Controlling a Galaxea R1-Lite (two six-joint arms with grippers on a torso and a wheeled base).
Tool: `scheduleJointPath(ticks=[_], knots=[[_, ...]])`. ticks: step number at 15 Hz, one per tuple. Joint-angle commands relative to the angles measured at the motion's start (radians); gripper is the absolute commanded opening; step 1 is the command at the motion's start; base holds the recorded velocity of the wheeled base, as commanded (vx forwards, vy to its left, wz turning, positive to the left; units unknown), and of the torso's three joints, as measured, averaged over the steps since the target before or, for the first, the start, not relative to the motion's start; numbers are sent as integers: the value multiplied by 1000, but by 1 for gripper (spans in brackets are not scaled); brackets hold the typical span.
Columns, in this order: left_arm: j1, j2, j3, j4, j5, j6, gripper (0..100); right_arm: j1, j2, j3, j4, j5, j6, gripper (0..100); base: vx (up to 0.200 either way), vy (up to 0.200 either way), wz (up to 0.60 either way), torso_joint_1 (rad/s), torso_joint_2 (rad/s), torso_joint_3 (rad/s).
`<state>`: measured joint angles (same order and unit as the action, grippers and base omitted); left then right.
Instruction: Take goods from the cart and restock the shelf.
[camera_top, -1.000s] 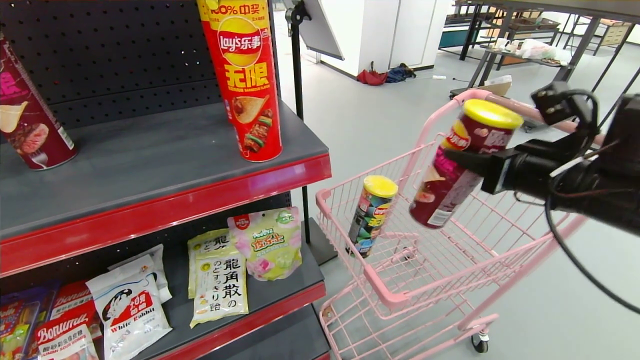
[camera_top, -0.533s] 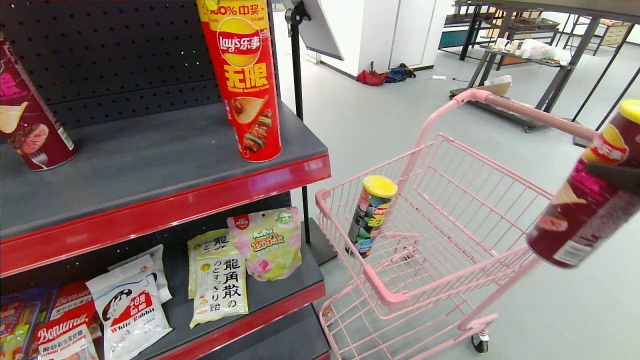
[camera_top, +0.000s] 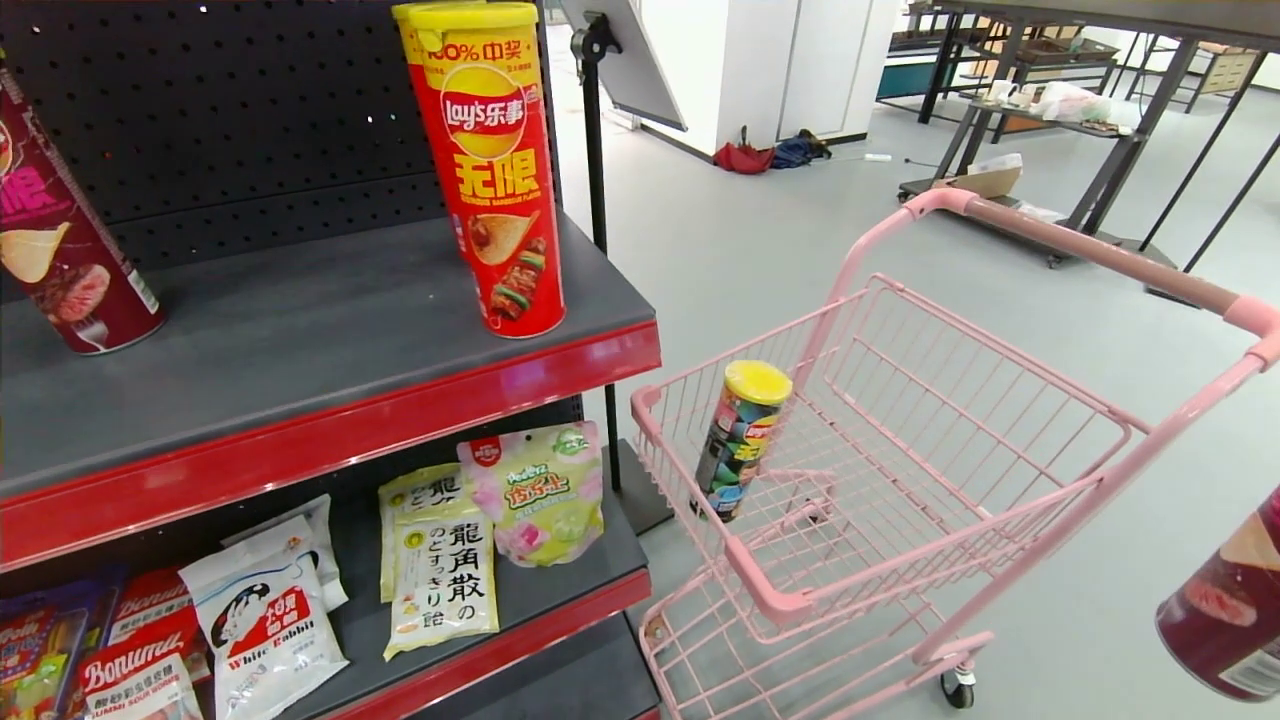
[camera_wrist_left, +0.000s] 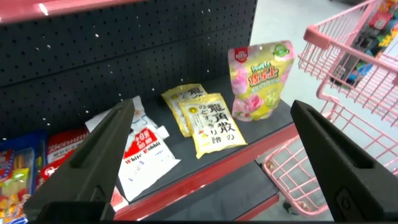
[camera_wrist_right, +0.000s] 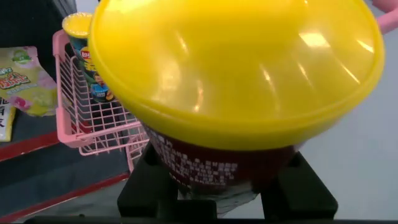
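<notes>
Right wrist view: my right gripper (camera_wrist_right: 224, 186) is clamped across the body of the maroon chip can (camera_wrist_right: 236, 74), a black finger (camera_wrist_right: 146, 186) on each side below the yellow lid. The lid end faces the wrist camera and the base points away, so the can's long axis runs roughly along the camera's line of sight.

In the head view only the can's base end (camera_top: 1225, 630) shows, at the robot's right and outside the pink cart (camera_top: 770, 600), well apart from the shelf. It leans: base down and toward the cart, lid end up and out to the right. My read is that the side grip leaves the base free, so it can go down standing like the others.

A red chip can (camera_top: 495, 170) and another maroon can (camera_top: 60, 260) stand upright on the upper shelf (camera_top: 300, 330), with bare deck between them. That is probably the slot. The held can needs righting before it goes down, I'd say.

A multicolour can (camera_top: 740, 440) leans against a corner of the cart, lid up, and I'd guess it goes next.

The left gripper (camera_wrist_left: 205, 155) has its fingers spread wide with nothing between them. It faces the lower shelf (camera_wrist_left: 249, 134), where snack bags (camera_wrist_left: 211, 121) stand or lean. It looks parked clear of the right arm's path.
</notes>
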<state>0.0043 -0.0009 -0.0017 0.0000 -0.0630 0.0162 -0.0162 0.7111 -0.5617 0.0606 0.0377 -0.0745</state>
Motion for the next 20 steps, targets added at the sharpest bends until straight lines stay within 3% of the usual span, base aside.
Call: scheduleJointPath(ticks=[1, 16, 20], knots=[[0, 1, 0, 0, 0, 1, 100, -1, -24, 5, -1, 1, -1, 0, 0, 0, 0, 115, -432, -290], [0, 1, 0, 0, 0, -1, 100, 7, 30, 25, -5, 5, -5, 0, 0, 0, 0, 187, -511, -323], [0, 1, 0, 0, 0, -1, 100, 4, 27, 43, -10, 2, -18, 0, 0, 0, 600, 21, -50, -32]])
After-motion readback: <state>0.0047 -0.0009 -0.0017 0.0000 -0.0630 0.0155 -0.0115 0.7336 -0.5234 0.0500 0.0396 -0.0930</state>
